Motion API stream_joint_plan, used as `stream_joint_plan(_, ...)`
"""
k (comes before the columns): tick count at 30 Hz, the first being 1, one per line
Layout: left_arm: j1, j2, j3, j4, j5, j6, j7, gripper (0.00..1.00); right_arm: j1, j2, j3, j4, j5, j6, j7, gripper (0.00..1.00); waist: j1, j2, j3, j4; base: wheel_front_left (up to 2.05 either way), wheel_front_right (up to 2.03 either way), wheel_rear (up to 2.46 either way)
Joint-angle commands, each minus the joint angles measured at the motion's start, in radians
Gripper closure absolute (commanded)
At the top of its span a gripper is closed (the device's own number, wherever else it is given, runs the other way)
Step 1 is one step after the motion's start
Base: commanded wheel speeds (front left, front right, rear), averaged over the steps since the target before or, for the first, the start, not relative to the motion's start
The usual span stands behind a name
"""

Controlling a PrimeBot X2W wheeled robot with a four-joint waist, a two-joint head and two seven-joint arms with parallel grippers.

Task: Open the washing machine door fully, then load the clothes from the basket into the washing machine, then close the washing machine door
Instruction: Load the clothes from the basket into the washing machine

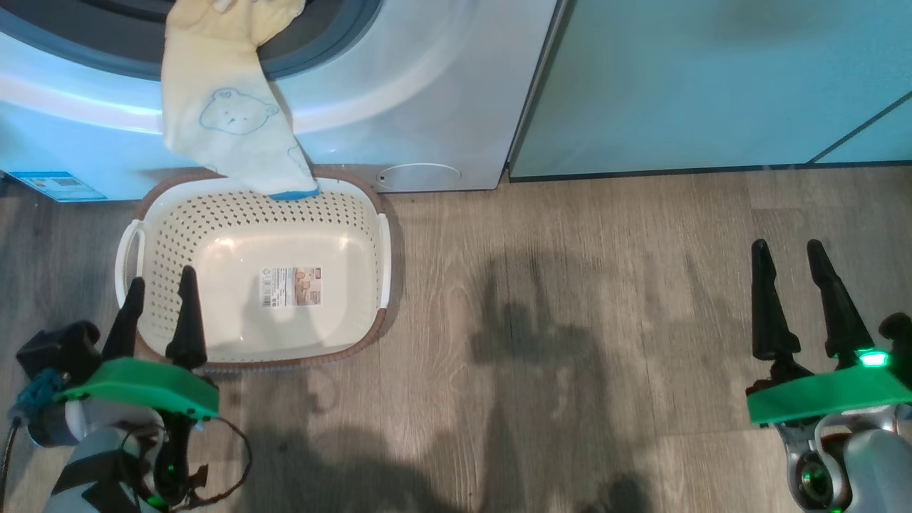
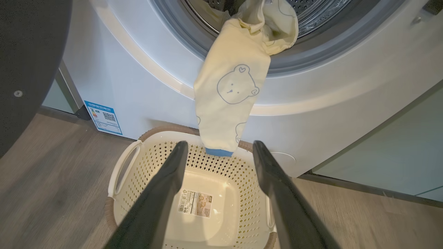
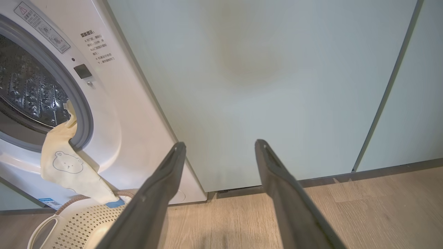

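The white washer [image 1: 427, 107] has Chinese print beside its opening, too small to read, and a blue QR-code sticker [image 1: 60, 187] at its lower corner. Its black door [image 2: 27, 69] stands open. The cream basket [image 1: 171, 242], with a barcode label [image 1: 291, 286] inside, sits against the washer. Yellow bear-print clothes [image 1: 228, 121] hang from the drum mouth, their blue cuff at the basket's back rim. The left jaws and right jaws are spread and hold nothing.

The clothes [image 1: 221, 107] run off the top edge of the frame. The label [image 1: 291, 286] has words too small to read.

One washing machine [image 1: 427, 107], one basket [image 1: 171, 242], one hanging garment [image 1: 228, 121].
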Motion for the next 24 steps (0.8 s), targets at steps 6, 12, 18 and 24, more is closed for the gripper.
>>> stream_joint_plan(6, -0.045, 0.028, 0.012, 0.028, 0.016, -0.032, 0.005, 0.00, 0.006, -0.012, 0.020, -0.030, -0.003, 0.004, -0.010, 0.00, 0.0001, -0.0001, 0.016, -0.004, 0.00, 0.00, 0.00)
stream_joint_plan(12, -0.164, 0.070, -0.023, 0.168, -0.007, -0.091, 0.045, 0.00, -0.017, -0.013, 0.040, -0.032, 0.000, 0.004, -0.010, 0.00, 0.0001, -0.0001, 0.063, -0.032, 0.00, 0.00, 0.00)
stream_joint_plan(18, -0.328, 0.132, -0.052, 0.340, -0.054, -0.122, 0.104, 0.00, -0.038, -0.013, 0.044, -0.035, 0.001, 0.004, -0.010, 0.00, 0.0001, -0.0001, 0.130, -0.064, 0.00, 0.00, 0.00)
stream_joint_plan(24, -0.496, 0.203, -0.165, 0.462, -0.134, -0.130, 0.266, 0.00, -0.064, -0.013, 0.053, -0.042, 0.000, 0.004, -0.010, 0.00, 0.0001, -0.0001, 0.204, -0.084, 0.00, 0.00, 0.00)
